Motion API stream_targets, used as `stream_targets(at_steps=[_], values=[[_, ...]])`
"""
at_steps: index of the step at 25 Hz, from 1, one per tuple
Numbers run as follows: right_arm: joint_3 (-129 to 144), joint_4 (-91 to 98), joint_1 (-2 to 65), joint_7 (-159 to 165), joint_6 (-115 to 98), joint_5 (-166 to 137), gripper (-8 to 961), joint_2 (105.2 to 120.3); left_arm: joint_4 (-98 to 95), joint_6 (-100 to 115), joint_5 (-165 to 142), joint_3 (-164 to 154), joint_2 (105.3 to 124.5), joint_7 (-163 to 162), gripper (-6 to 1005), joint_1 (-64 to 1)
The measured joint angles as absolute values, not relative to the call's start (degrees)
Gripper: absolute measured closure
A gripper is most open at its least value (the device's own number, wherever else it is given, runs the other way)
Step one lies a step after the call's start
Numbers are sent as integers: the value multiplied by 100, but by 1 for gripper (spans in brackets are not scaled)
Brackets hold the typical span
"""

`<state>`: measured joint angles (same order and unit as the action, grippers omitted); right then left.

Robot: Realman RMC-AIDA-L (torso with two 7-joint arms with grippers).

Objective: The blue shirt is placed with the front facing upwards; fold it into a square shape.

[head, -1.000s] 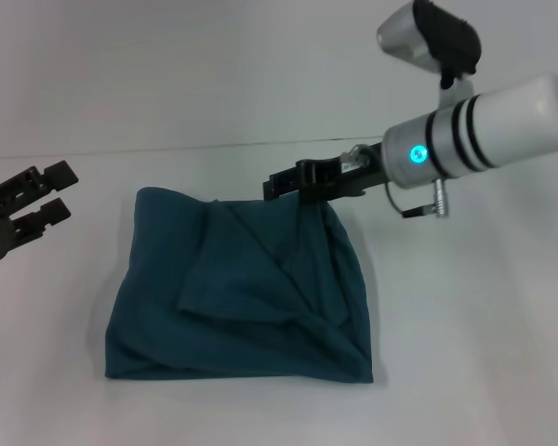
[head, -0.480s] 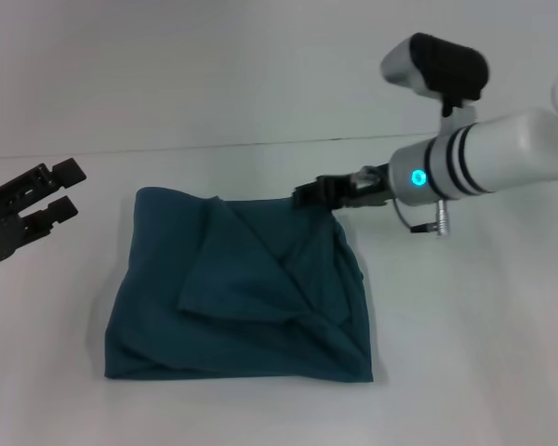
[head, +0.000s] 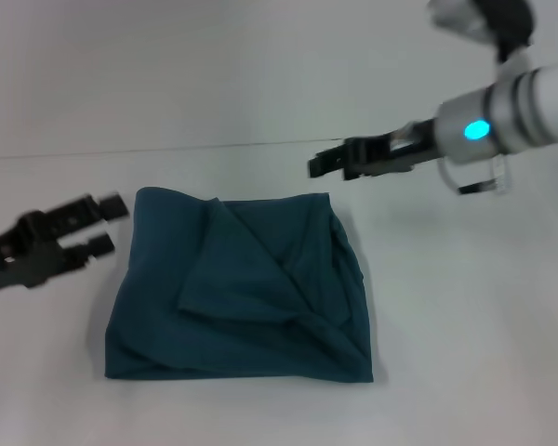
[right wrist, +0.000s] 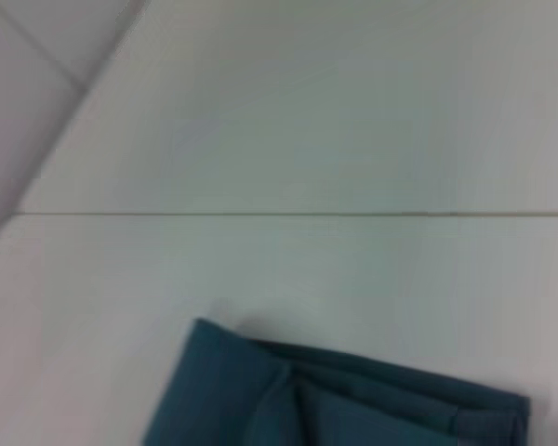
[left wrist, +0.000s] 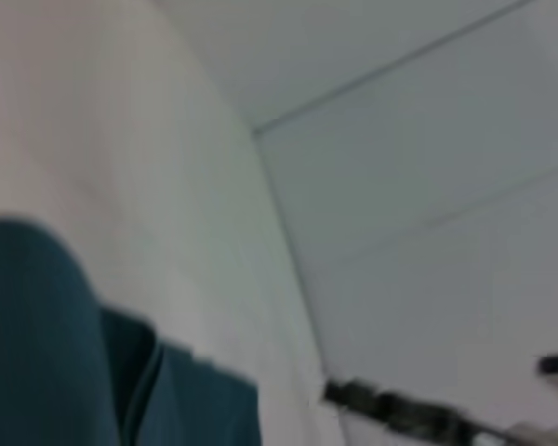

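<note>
Shirt (head: 240, 290) is sitting folded in a rough square on the table (head: 465, 307), my left gripper (head: 100, 225) is hovering open beside it, right gripper (head: 318, 165) empty above its far corner, and I'm thinking any snag wrecks those loose folds.

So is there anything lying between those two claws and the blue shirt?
Nothing visible. The blue shirt lies folded on the bare white table. The left claw hangs just off its left edge, the right claw above its far right corner, with only open table between.
</note>
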<state>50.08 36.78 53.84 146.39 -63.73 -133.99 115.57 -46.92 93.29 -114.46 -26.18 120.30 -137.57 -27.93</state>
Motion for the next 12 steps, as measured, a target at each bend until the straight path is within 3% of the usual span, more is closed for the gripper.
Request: stream_targets(at_steps=[7,9,12], values=[[4953,4438,5038,15149,-7449,-13392,279,10979,-4638,9372,-11706,-3147,12066,-14449,219,-2902],[4936,4444,4995,15160,-7496,-13450,279,10884,-4550,9266,-11732,-3334,12082,-14585,222,-2937],[4876,4448,4972,15162,-7524,-13761,279,10856,-4328,8977,-11789,-3547,12085,-14755,227,-3027]])
